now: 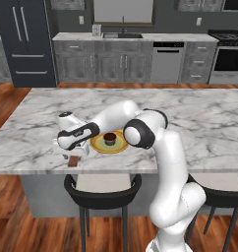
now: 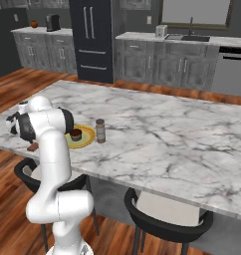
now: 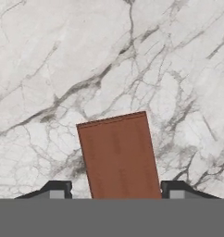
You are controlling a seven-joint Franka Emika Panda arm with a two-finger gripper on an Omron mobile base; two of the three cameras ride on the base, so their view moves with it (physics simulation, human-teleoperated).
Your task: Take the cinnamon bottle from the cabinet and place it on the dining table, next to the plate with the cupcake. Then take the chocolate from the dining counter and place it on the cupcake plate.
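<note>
The chocolate (image 3: 118, 157), a flat brown bar, lies on the white marble dining table (image 3: 63, 60) near its front edge (image 1: 72, 161), left of the plate. My gripper (image 3: 116, 190) hangs straight over it, pointing down, open, one fingertip on each side of the bar. The right tip is close to the bar's edge and a gap shows on the left. The yellow plate (image 1: 99, 145) carries the dark cupcake (image 1: 110, 138). The cinnamon bottle (image 2: 100, 130) stands upright on the dining table (image 2: 167, 129) just beside the plate (image 2: 87, 139).
Black stools (image 1: 102, 189) stand under the table's near edge, one straight below the chocolate. A second stool (image 2: 162, 219) is further right. The marble top stretches far to the right. Kitchen cabinets and a fridge (image 1: 25, 42) line the back wall.
</note>
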